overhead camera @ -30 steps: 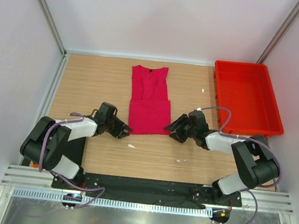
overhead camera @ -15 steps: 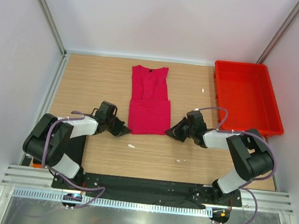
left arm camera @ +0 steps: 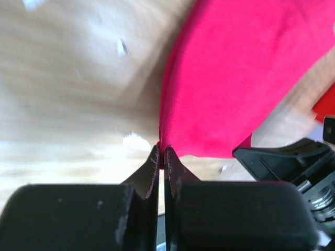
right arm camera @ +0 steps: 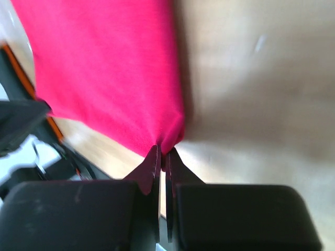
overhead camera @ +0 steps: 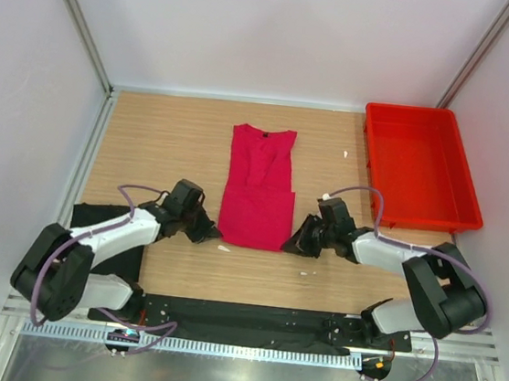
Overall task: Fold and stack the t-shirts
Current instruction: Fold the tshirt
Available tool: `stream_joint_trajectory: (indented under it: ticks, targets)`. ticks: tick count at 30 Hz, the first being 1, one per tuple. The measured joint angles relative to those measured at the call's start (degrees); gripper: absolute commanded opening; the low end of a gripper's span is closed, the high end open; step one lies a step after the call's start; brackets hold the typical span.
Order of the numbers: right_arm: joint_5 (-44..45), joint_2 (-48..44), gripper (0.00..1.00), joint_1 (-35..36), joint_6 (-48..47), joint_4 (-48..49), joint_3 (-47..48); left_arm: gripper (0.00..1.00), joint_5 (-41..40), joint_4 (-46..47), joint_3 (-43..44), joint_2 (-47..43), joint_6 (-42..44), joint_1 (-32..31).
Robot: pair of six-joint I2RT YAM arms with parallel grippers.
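Near edge, by the left arm's base: a dark patch (overhead camera: 91, 213) on the wooden table (overhead camera: 164, 134). It might be cloth, but the view is too poor to say.

Left gripper (overhead camera: 207, 233): jaws fully pinched on the near-left corner of the crimson-pink t-shirt (overhead camera: 258, 196). Right gripper (overhead camera: 291, 244): same, clamped on the near-right corner. Both wrist views confirm it: fingertips together, with the pink fabric puckered right at the tips.

The shirt lies mid-table between the two arms. It is a narrow lengthwise strip with the sleeves tucked in and the collar at the far end. A layer edge runs across it about halfway.

A few white scraps (overhead camera: 223, 248) lie on the wood, near the shirt's near hem.

Far right corner: red plastic tray (overhead camera: 419, 173), apart from the shirt and not touched by either arm.
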Motion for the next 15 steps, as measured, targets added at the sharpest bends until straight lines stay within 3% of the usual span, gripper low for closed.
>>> stream_joint_trajectory:
  ticks: [10,15]
  targets:
    - [-2.16,-19.34,0.01,6.93,-2.69,-14.16,-6.8,0.0,-5.79,-12.31,-4.13,-19.93,-5.55,-14.91]
    - [-3.67,-27.87,0.01,7.91,-2.6,-21.81,-5.97,0.0,-8.46,-21.33,-3.74,-30.84,-8.39,-16.52]
